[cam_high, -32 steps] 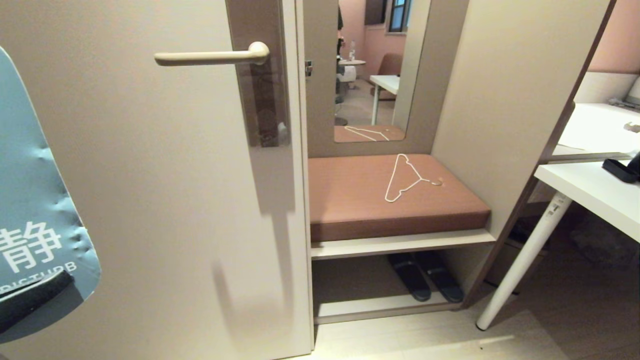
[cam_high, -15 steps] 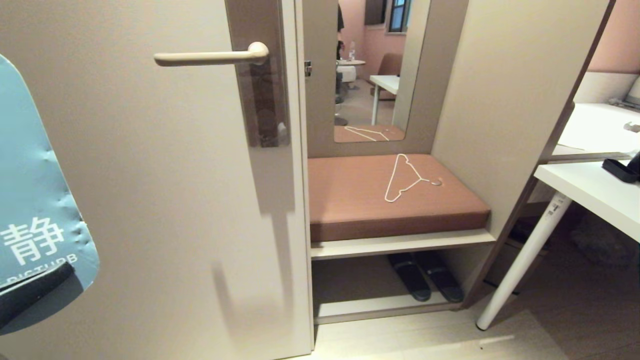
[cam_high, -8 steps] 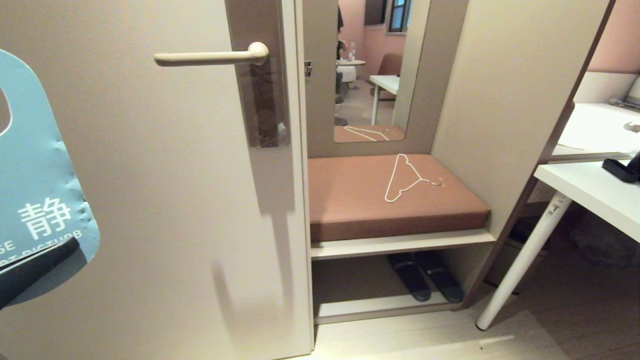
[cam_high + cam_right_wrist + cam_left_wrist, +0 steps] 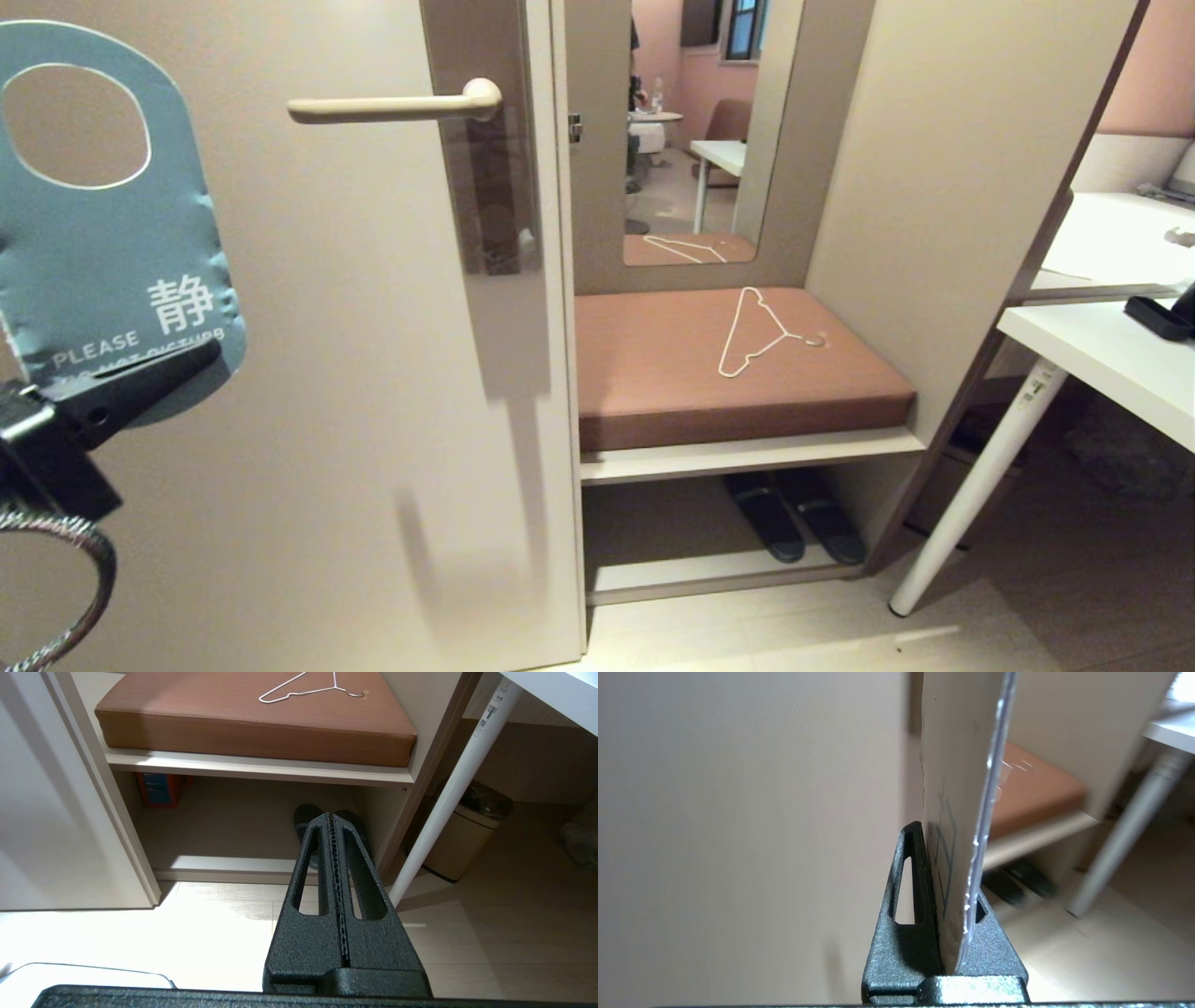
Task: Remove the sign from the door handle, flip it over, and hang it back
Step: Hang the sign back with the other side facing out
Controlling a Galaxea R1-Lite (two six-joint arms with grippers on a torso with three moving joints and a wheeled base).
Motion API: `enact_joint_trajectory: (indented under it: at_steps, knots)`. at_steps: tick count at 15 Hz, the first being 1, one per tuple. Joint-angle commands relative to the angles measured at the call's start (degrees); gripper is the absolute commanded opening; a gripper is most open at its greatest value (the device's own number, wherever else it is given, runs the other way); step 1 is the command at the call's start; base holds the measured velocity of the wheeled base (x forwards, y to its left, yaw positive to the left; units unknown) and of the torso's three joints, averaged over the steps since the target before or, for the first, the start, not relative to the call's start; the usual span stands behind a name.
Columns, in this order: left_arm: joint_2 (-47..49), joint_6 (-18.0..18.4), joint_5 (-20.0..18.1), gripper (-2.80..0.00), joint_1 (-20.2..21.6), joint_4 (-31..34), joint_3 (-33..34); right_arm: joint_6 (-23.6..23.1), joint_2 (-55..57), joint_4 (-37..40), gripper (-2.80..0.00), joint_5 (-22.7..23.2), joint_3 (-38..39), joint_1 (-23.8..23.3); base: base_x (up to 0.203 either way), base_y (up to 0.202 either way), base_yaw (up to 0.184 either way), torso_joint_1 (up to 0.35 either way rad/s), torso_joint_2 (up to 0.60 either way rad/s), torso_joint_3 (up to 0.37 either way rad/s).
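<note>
Setting: pale door panel (image 4: 308,392) is filling your left side, with a cushioned bench (image 4: 728,373) in the alcove past its edge.
Left pincer (image 4: 159,373): you are pinching the sign (image 4: 112,243) by its lower end, jaws closed flat on it.
Sign: it is standing upright above the pincer, blue-grey face toward you, hole on top.
Door handle (image 4: 392,107): it is lying up and to the right of the pincer, its free tip pointing back toward the sign's hole.
Room: bare door between them, nothing blocking.
Right pincer (image 4: 334,826): hanging closed and empty, farther off.
</note>
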Motion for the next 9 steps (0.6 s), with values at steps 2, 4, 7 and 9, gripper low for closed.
enact_joint_trajectory:
  at_steps: [2,4,7,9]
  knots:
    - [11.60,1.05,0.03,-2.80,2.58,-4.16,-4.70,-0.03,-0.02,0.06,-2.80,0.13,0.03,0.01,0.000,0.000,0.000,0.000,0.00,0.000]
    - [16.71,1.94,0.08,-2.80,3.95,-5.04,-9.78,-0.03,-0.02,0.06,-2.80,0.13,0.03,0.01,0.000,0.000,0.000,0.000,0.00,0.000]
    - [21.32,2.52,0.12,-2.80,6.11,-5.27,-14.17,-0.03,-0.02,0.06,-2.80,0.04,0.03,0.01,0.000,0.000,0.000,0.000,0.00,0.000]
    - [22.37,3.39,0.17,-2.80,8.15,-5.28,-14.23,-0.03,-0.02,0.06,-2.80,0.04,0.03,0.01,0.000,0.000,0.000,0.000,0.00,0.000]
